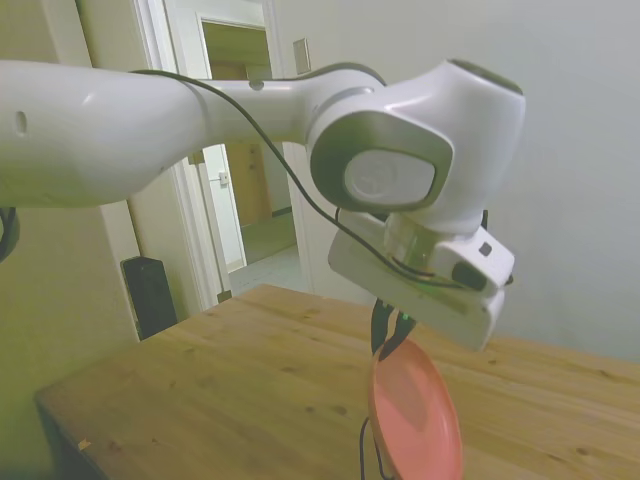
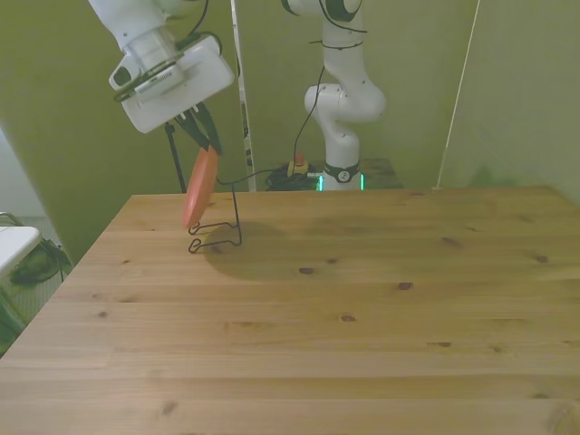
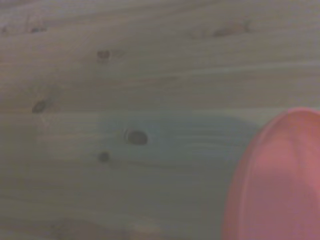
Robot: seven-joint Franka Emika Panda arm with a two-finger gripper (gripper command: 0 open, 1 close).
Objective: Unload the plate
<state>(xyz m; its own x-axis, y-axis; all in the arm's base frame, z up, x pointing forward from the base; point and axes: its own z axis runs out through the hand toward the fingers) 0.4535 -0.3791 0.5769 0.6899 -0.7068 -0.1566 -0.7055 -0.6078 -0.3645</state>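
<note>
A wide wooden counter (image 2: 362, 299) fills the scene, bare except for a small black wire rack (image 2: 217, 231) near its far corner on the front view's left. A white robot arm (image 1: 180, 120) reaches over that corner, with its end effector (image 2: 201, 136) pointing down at the rack.

The plate (image 2: 201, 186) hangs directly below the end effector — the dark fingers are pinched on its top rim. It stands on edge, nearly upright and slightly tilted, with its lower edge in or just above the rack; I cannot tell whether the two are touching. Judging from this, the plate must go straight up before it can clear the wire.

The plate is round, salmon-pink, plain and smooth, with a shallow raised rim — in the wrist view it is a blurred pink curve (image 3: 280, 185) over wood grain.
</note>
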